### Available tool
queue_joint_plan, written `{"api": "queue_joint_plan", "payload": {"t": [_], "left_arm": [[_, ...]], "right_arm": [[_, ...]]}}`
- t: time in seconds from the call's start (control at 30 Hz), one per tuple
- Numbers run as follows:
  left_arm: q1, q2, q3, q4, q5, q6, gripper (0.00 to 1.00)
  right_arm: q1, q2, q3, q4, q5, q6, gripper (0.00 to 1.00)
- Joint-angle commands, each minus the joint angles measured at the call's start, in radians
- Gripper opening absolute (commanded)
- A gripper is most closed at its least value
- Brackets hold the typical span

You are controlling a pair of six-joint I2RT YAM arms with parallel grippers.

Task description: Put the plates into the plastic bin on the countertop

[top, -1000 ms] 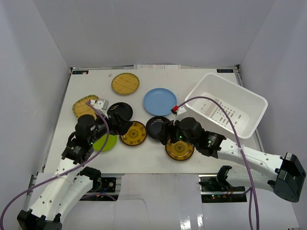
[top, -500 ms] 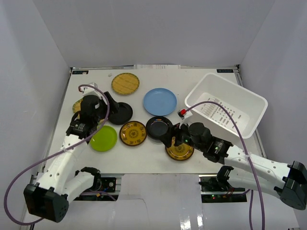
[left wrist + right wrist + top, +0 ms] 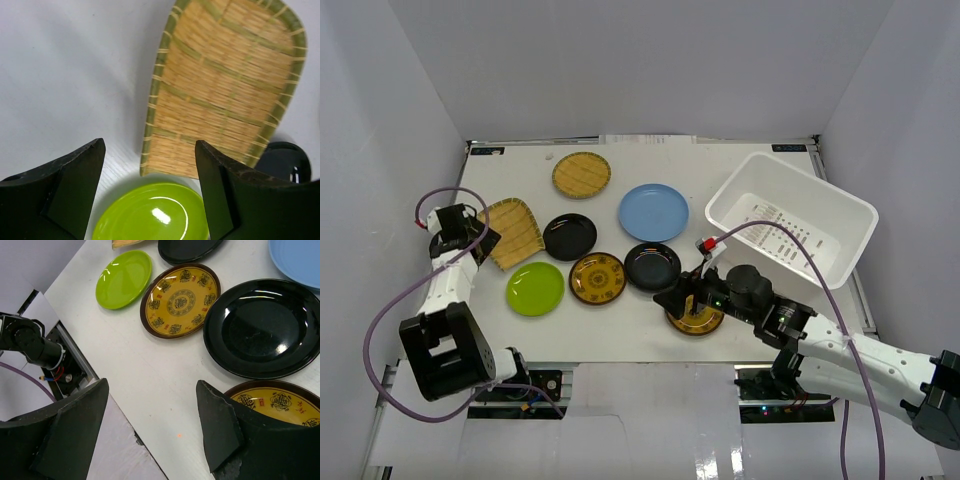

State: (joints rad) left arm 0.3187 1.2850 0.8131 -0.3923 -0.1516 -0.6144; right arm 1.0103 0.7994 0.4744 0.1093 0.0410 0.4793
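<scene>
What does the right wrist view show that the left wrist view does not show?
Only the right wrist view shows the whole amber plate, the second amber plate low at right, the nearer black plate and an edge of the light blue plate. Only the left wrist view shows the tan woven plate clearly. Both show the lime green plate, part of the other black plate and the white countertop.

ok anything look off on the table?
The plastic bin sits skewed to the countertop, its right corner seemingly past the edge. The left tan plate looks fan-shaped, not round.
</scene>
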Motion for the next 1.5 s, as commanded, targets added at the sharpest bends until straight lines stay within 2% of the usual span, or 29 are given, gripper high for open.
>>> {"api": "queue_joint_plan", "payload": {"t": [0.0,0.13,0.27,0.37,0.43,0.5,0.6,0.63,0.67,0.8,0.93,1.03,1.1,1.3,1.4,1.47], "left_arm": [[0.023,0.032,-0.012,0.040,-0.037,0.057,0.83],[0.063,0.157,0.006,0.072,0.044,0.104,0.84],[0.111,0.240,0.008,0.171,0.261,0.137,0.82],[0.121,0.301,0.029,0.199,0.322,0.143,0.71],[0.132,0.326,0.040,0.210,0.328,0.139,0.53],[0.152,0.339,0.044,0.213,0.328,0.128,0.42],[0.181,0.359,0.049,0.219,0.327,0.111,0.19],[0.190,0.369,0.055,0.221,0.336,0.107,0.02],[0.206,0.372,0.060,0.218,0.354,0.096,0.00],[0.214,0.311,0.048,0.216,0.324,0.027,0.00],[0.214,0.156,-0.005,0.282,0.385,-0.088,0.00],[0.189,0.024,0.008,0.270,0.423,-0.116,0.00],[0.122,-0.068,0.003,0.289,0.457,-0.137,0.00],[-0.033,-0.341,-0.084,0.303,0.576,-0.140,0.00],[-0.070,-0.401,-0.129,0.308,0.728,-0.151,0.00],[-0.089,-0.443,-0.187,0.335,0.815,-0.163,0.00]], "right_arm": [[0.005,-0.035,-0.025,0.041,-0.016,-0.028,0.77],[0.005,-0.032,-0.040,0.052,-0.064,-0.039,0.77],[0.004,-0.025,-0.063,0.072,-0.101,-0.045,0.77],[0.005,-0.009,-0.089,0.113,-0.131,-0.033,0.77],[0.004,0.014,-0.100,0.130,-0.151,-0.025,0.76],[0.004,0.036,-0.105,0.150,-0.165,-0.021,0.76],[0.005,0.066,-0.100,0.170,-0.179,-0.016,0.76],[0.005,0.070,-0.097,0.171,-0.181,-0.016,0.75],[0.005,0.084,-0.086,0.173,-0.181,-0.018,0.75],[0.005,0.118,-0.045,0.174,-0.179,-0.027,0.76],[0.007,0.191,0.041,0.178,-0.199,-0.031,0.78],[0.005,0.239,0.113,0.187,-0.219,-0.016,0.88],[0.004,0.262,0.171,0.188,-0.202,0.002,0.98],[-0.007,0.336,0.328,0.145,-0.147,0.036,0.94],[-0.058,0.376,0.406,0.128,-0.150,0.048,0.91],[-0.127,0.409,0.452,0.128,-0.222,0.079,0.91]]}}
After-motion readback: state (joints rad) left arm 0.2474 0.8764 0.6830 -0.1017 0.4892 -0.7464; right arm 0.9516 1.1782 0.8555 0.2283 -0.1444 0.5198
